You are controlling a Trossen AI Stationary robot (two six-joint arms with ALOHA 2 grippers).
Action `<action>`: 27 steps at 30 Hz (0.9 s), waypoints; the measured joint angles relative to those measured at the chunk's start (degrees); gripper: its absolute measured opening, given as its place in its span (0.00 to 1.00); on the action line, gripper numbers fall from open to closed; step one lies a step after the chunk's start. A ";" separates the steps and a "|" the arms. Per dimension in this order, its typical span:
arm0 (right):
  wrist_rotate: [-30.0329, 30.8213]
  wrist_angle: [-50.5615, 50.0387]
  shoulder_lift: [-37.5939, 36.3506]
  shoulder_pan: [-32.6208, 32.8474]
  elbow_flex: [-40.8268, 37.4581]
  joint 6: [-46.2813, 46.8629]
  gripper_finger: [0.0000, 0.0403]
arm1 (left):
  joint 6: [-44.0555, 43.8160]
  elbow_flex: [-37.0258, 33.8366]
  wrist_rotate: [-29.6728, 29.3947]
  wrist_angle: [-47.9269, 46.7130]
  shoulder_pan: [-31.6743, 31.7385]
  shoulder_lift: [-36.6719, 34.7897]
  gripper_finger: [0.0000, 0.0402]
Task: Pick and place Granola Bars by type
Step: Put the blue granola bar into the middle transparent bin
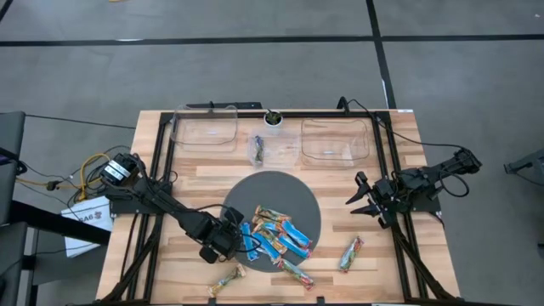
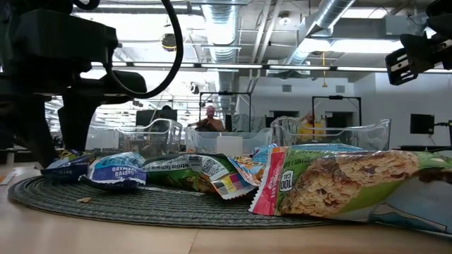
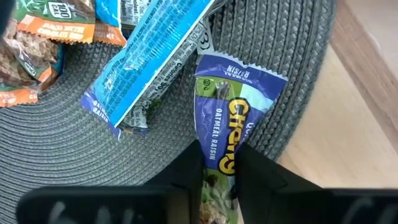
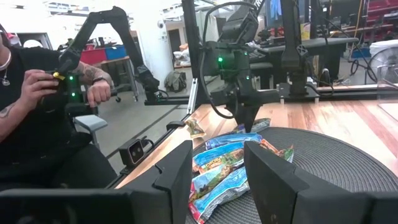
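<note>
Several granola bars [image 1: 276, 238] in bright blue, dark blue and green-orange wrappers lie heaped on a round grey mat [image 1: 293, 191]. One more bar [image 1: 350, 253] lies on the wood to the mat's right, and another [image 1: 228, 279] lies near the table's near edge. My left gripper [image 3: 219, 171] is at the mat's left near edge, shut on a dark blue "Chewy" bar [image 3: 227, 112]. My right gripper [image 1: 361, 200] hovers open to the right of the mat and touches nothing. In the right wrist view its fingers [image 4: 177, 174] frame the heap from afar. My left gripper pinches the dark blue bar between its two fingers [image 3: 189, 177], at the bar's end nearest the gripper [image 3: 219, 155]. The fingers lie along the bar, one on each long edge. The bar's other, crimped end [image 3: 242, 68] lies on the mat near the mat's rim.
Two clear plastic bins [image 1: 204, 129] [image 1: 336, 140] stand at the table's far edge, with a small cup [image 1: 273, 117] and a smaller clear bin [image 1: 257, 149] between them. A bright blue bar [image 3: 146, 59] lies right beside the held one. A person sits beyond the table's near edge.
</note>
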 joint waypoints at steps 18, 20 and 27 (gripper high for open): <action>0.00 0.00 0.00 0.01 0.00 0.00 0.34 | -1.62 0.07 0.17 4.21 0.15 0.07 0.16; 0.00 0.00 -0.01 0.00 0.00 0.00 0.34 | -1.64 0.09 0.24 6.16 0.67 0.07 0.16; 0.00 0.00 -0.02 0.01 -0.02 0.00 0.34 | -6.15 0.12 0.18 15.97 5.62 0.07 0.16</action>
